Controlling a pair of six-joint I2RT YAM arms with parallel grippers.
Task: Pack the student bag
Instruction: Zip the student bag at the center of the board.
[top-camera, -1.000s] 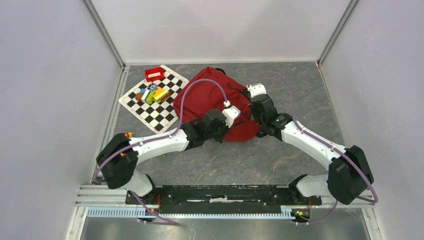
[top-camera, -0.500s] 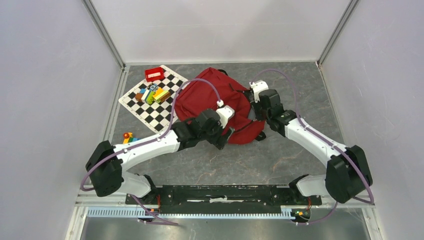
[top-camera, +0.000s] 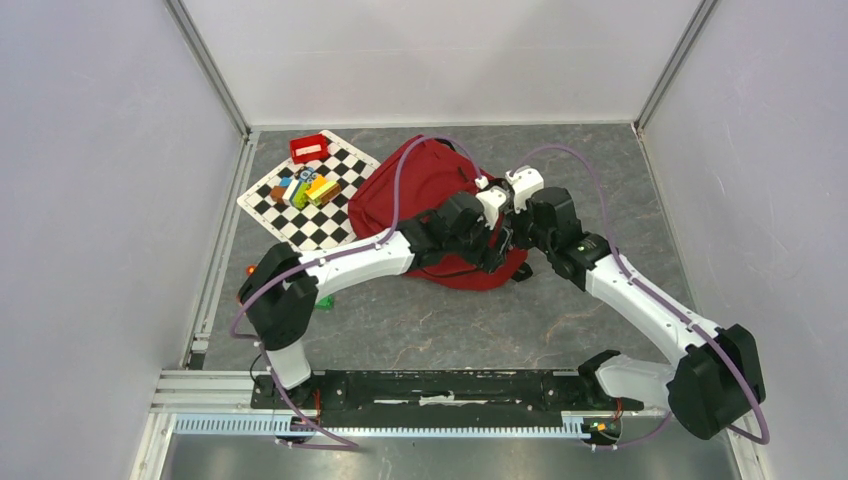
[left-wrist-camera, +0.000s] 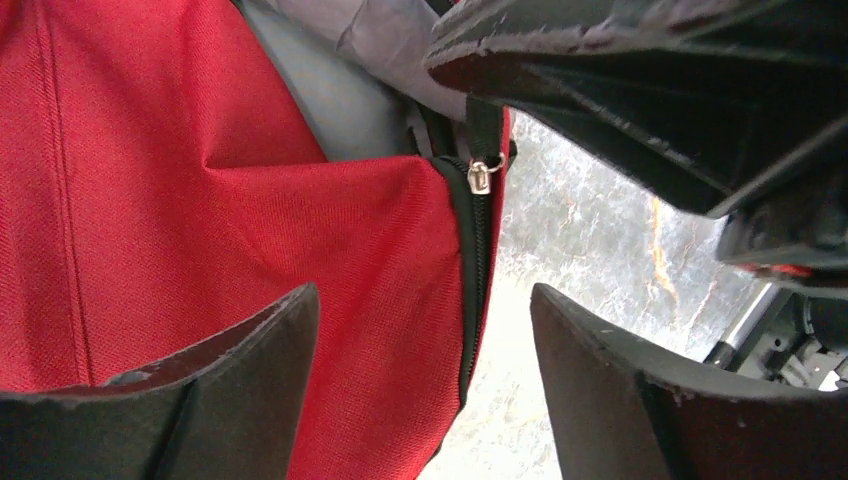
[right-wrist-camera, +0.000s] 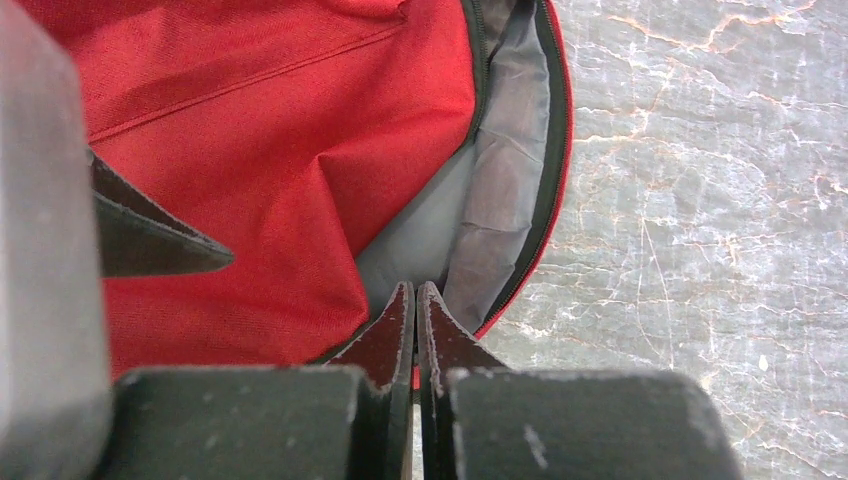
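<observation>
— Two arms are reaching inward over the grey marbled table (top-camera: 600, 170), their wrists meeting at the near right edge of the student bag (top-camera: 420, 185). The left arm (top-camera: 350, 262) is stretching across from its base. The right arm (top-camera: 640, 295) is bending in toward it.
— And the bag?
— It is lying slumped directly under both sets of fingers. Its mouth is gaping, so grey lining (right-wrist-camera: 500, 180) is showing just beyond the right gripper (right-wrist-camera: 415, 290).
— What are the fingers doing?
— The left gripper (left-wrist-camera: 422, 300) is hovering with its fingers spread wide, clamping nothing, red fabric lying below the gap. The right gripper's fingers are pressing tip to tip at the bag's rim. I cannot tell whether they are pinching fabric.
— Any writing?
— Well left of the fingers, a checkered mat (top-camera: 310, 215) is carrying a small red box (top-camera: 309, 148) with a pale label, too small to read. A silver zipper pull (left-wrist-camera: 480, 177) is hanging just ahead of the left fingers.
</observation>
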